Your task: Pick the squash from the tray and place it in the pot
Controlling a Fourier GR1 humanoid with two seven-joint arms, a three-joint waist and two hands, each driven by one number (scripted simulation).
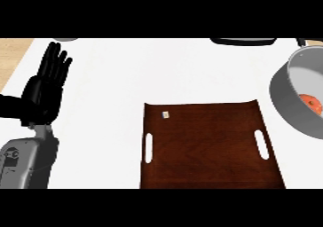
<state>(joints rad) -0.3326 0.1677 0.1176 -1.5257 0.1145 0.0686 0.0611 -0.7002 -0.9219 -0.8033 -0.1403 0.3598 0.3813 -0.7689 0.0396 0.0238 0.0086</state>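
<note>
Orange, rounded squash (311, 102) lies inside grey pot (282, 95).

Bare counter (157, 71) lies open between tray (210, 150) and pot (301, 88) at right.

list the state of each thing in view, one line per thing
dark brown wooden tray: flat on the white counter, nothing on it except a small pale tag near its top left corner
grey metal pot: at the right edge, partly cut off, lidless
orange squash: inside the pot, off the tray
left hand: open, fingers straight and up, resting at the left, holding nothing
right hand: not in view
</note>
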